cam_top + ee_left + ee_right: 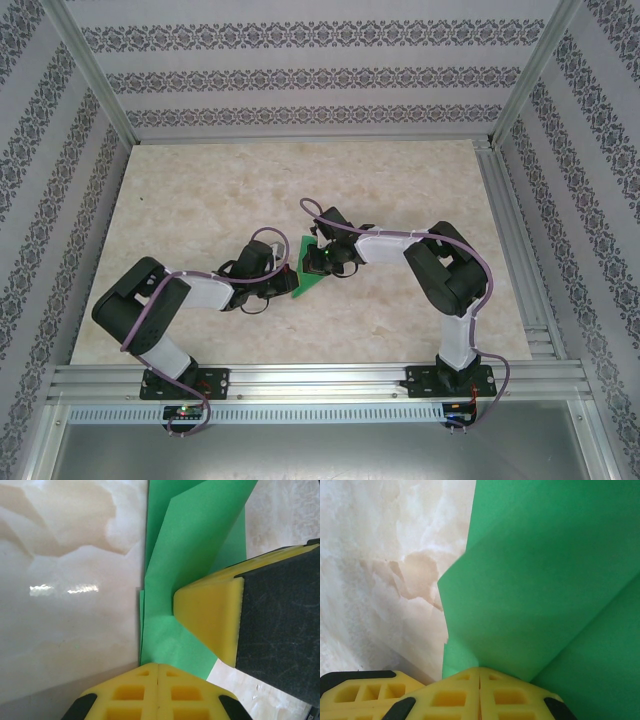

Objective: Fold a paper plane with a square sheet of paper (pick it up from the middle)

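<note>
The square sheet of paper [311, 272] is bright green and partly folded, lying on the table between the two arms. In the left wrist view the paper [180, 555] shows layered edges on its left side and a lighter top flap. My left gripper [157, 666] is shut, its tips touching the paper's near edge. My right gripper [480, 669] is also shut, its tips pressed on the paper [545, 580] where a raised flap narrows down to them. The right gripper's fingers [212, 617] lie on the paper just ahead of my left one.
The pale marbled table top [200, 200] spreads around the paper. Aluminium rails [300, 378] run along the near edge and right side, and patterned walls [300, 70] close the space. A left fingertip [360, 691] sits low left in the right wrist view.
</note>
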Motion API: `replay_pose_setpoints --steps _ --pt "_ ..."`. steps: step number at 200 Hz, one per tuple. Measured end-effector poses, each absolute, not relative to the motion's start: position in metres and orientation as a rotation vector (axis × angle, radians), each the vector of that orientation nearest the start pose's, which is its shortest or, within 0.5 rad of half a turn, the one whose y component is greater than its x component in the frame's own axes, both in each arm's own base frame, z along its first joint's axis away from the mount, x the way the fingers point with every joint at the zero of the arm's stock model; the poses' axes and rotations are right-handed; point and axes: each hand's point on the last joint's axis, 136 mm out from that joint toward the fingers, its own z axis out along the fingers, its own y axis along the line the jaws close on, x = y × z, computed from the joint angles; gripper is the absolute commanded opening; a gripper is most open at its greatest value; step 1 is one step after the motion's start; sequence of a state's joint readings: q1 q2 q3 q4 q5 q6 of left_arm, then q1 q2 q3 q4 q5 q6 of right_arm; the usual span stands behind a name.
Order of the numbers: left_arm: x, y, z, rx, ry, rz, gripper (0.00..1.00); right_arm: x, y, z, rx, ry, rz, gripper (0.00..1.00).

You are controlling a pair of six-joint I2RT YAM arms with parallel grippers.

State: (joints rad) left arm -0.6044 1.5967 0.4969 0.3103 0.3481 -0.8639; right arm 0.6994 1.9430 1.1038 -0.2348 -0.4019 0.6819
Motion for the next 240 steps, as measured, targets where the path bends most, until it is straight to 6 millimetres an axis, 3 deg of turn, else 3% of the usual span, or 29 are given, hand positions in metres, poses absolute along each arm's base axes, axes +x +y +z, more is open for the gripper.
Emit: replay_pose_setpoints --steps 74,138,240 --pt "0.270 -0.255 0.049 -0.131 2.512 -1.076 0.09 0.289 0.332 0.013 -0.165 2.871 0.922 0.06" --pt "0.265 -0.256 0.023 -0.142 2.594 -1.059 0.07 0.291 0.335 0.014 -0.150 2.865 0.949 0.06" --pt "0.267 -0.256 0.018 -0.100 2.619 -1.014 0.06 0.293 0.334 0.014 -0.141 2.860 0.975 0.06"
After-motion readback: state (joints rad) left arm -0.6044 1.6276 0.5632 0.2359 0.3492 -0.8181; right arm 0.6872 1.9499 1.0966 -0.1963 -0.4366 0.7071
